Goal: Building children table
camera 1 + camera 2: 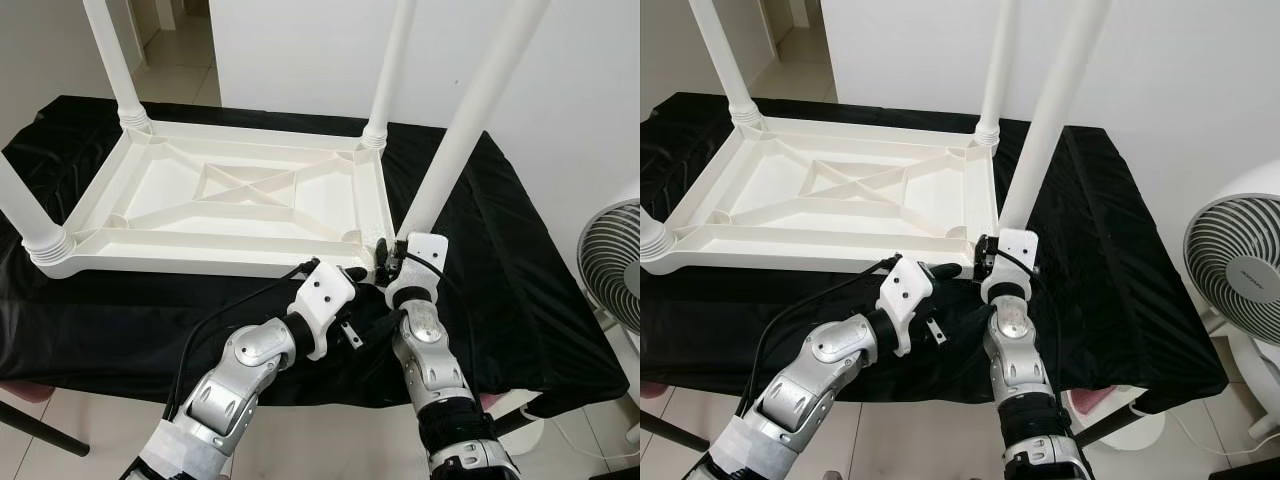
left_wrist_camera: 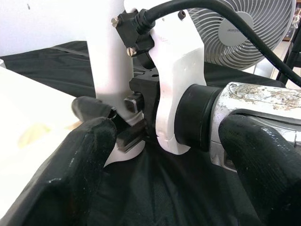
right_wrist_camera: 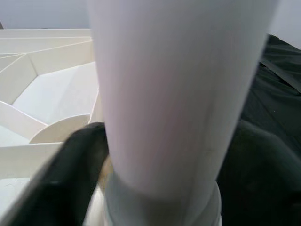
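We have the tabletop [image 1: 240, 200] lying upside down on the black cloth [image 1: 500, 290], across the middle and left of the head views. Three legs already stand in its corners: one at upper left [image 1: 112, 55], one at upper centre [image 1: 390, 70], one at the left edge [image 1: 25, 215]. The fourth leg [image 1: 470, 110] rises from the near right corner, just below centre, and leans toward the upper right of the frame.

Our right gripper [image 1: 392, 262] is at the foot of that leg. In the right wrist view its black fingers [image 3: 70, 174] sit on either side of the leg, open around it just above the collar, so we do not grip the leg. Our left gripper [image 1: 352, 274] sits just beside the right one at the same corner. In the left wrist view its fingers [image 2: 80, 165] are spread wide around the right wrist, and we see the right gripper's white mount between them.

We judge this to be the last leg going in. It looks upright like the others, but we cannot see whether it is fully seated. The next move calls for us to keep the leg upright over its socket and press or twist it home, with the left gripper steadying the corner. A fan [image 1: 612, 265] stands at the right edge, clear of the work.
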